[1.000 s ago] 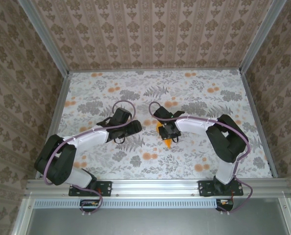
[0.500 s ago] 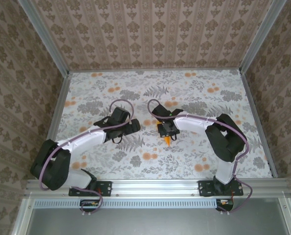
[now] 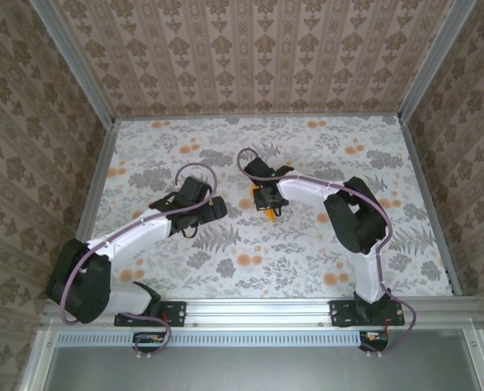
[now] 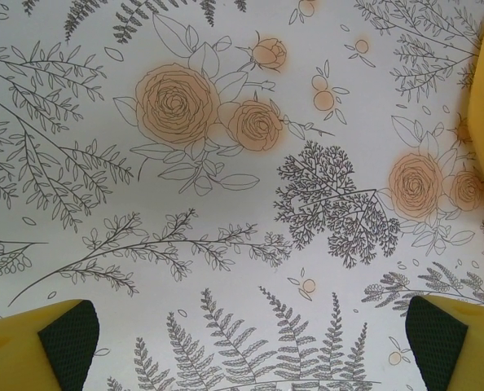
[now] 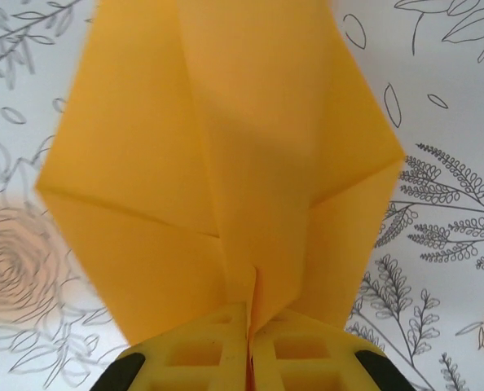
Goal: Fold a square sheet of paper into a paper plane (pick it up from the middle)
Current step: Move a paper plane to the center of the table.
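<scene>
At the near edge of the table [image 3: 307,265] the left arm [image 3: 136,232] doubles back at its elbow, then stretches low and forward, ending just left of the plane [image 3: 270,215]. The left claw [image 3: 216,208] is released, jaws spread wide with nothing between them. In its wrist view the dark pads [image 4: 67,338] sit at the two bottom corners over bare flowered cloth, and an edge of the plane shows at the right side. The right arm [image 3: 358,224] rises from its base, bends high to the right of the plane, and reaches its forearm leftward to it. The right claw [image 3: 266,200] is clenched on the plane, its yellow fingers [image 5: 197,358] pressed together on the centre crease at the paper's near end. From the fingers the folded orange-yellow sheet fans out and narrows toward its far end. Printed grey ferns and orange roses lie around the plane. Beyond it stands the patterned wall [image 3: 258,57].
</scene>
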Tool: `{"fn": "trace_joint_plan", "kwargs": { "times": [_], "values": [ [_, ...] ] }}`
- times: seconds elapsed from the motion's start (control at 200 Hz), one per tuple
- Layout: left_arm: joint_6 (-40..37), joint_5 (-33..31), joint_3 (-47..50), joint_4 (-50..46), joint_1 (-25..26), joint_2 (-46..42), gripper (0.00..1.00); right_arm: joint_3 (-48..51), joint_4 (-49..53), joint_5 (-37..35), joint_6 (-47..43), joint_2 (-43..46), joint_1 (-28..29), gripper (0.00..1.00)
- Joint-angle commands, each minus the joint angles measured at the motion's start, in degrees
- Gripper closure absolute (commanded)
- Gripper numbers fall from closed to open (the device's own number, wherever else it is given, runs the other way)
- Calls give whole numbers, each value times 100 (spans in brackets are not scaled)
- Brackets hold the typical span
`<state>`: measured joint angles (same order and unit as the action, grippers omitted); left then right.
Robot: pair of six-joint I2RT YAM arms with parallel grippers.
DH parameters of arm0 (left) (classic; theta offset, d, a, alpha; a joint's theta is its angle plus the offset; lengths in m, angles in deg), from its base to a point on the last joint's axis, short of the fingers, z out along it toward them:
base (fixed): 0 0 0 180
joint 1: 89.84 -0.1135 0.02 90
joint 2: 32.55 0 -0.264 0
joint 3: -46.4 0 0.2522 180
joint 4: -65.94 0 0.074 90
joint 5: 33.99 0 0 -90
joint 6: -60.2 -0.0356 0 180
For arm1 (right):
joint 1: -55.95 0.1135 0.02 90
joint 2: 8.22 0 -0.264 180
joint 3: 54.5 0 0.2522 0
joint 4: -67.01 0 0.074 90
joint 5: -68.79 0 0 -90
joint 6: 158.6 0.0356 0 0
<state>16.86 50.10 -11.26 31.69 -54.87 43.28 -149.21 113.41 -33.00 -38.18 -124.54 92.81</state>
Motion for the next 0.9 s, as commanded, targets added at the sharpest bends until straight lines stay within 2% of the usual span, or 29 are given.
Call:
{"fn": "trace_joint_plan", "kwargs": {
  "times": [0.0, 0.385, 0.59, 0.735, 0.895],
  "values": [
    [-95, -110, 63, -131, -66, -157, 0, -155, 225, -114, 113, -199, -21, 91],
    [-183, -151, -65, -213, -173, -187, 0, -96, 270, -16, 358, -279, -39, 81],
    [-312, -247, -270, -336, -277, -200, 0, -266, 459, -42, 434, 261, -55, 72],
    [-458, -354, -438, -461, -404, -285, 0, -220, 509, -34, 526, 909, -82, 61],
    [-679, -507, -572, -616, -677, -467, 0, 84, 342, -80, 570, 1708, -185, 38]
  ]
}}
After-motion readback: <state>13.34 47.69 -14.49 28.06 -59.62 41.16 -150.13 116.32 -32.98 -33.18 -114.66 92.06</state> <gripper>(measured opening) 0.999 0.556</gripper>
